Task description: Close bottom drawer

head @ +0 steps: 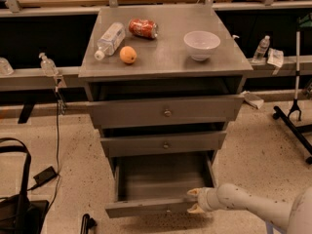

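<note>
The bottom drawer of the grey cabinet stands pulled far out, its empty inside showing. Its narrow front panel sits low, close to the floor. My gripper comes in from the lower right on a pale arm and is at the right end of that front panel. Its two fingers are apart, one above and one below the panel's edge, so it is open. Above, the middle drawer and the top drawer each stick out a little.
On the cabinet top lie a plastic bottle, a red can, an orange and a white bowl. A black bag and cable lie on the floor at left. A black stand is at right.
</note>
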Robot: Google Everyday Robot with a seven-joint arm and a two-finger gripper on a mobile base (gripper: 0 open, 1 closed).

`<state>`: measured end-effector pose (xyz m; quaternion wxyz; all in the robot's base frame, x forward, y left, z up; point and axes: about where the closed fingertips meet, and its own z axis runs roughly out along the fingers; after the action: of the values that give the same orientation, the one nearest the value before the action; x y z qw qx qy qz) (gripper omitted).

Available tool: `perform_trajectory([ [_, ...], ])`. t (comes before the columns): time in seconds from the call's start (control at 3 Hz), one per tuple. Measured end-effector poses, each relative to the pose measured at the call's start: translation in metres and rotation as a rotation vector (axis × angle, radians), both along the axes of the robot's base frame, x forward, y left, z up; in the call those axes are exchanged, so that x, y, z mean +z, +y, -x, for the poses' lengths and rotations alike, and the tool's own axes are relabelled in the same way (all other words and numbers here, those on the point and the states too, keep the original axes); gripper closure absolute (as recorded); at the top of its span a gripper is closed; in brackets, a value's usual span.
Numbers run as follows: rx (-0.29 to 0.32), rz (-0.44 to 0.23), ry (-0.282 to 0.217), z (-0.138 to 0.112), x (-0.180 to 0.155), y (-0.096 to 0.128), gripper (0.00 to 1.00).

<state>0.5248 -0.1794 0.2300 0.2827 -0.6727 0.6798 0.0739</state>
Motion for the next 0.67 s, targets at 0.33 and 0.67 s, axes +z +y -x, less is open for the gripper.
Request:
perform_trajectory([
  [0.33,0.012,-0.108,0.026,0.025,0.000,-0.001,0.79],
  [0.67,-0.004,-0.129,0.074,0.039,-0.017,-0.012,0.99],
])
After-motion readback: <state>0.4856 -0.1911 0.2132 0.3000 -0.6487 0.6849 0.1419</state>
